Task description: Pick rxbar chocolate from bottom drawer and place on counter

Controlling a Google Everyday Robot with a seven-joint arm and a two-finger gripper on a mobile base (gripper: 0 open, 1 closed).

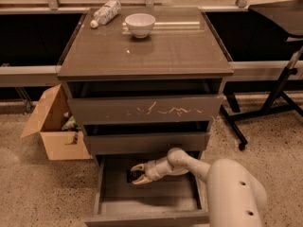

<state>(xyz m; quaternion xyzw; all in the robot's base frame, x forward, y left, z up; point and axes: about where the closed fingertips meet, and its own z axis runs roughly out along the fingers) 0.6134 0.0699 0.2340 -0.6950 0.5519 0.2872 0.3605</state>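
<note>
Plainly, camera view: rxbar (132, 176) judged light, thin, fairly stiff, in a slick wrapper that may slide under pads. Best hold: across narrow width, mid-length. Rxbar is seen against drawer (147, 200) floor, toward 10 o'clock from floor centre. Gripper (137, 174) is over drawer. Rxbar sits between tips, at 9 o'clock from wrist; whether pads touch it, cannot tell. Counter (156, 51) at 12 o'clock, above.

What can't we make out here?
Camera view:
- rxbar: mostly covered by the gripper over the bottom drawer; print unreadable.
- Drawer's back: shadowed under the middle drawer.
- Box contents: behind its wall.
- Bottle label: too small.
</note>
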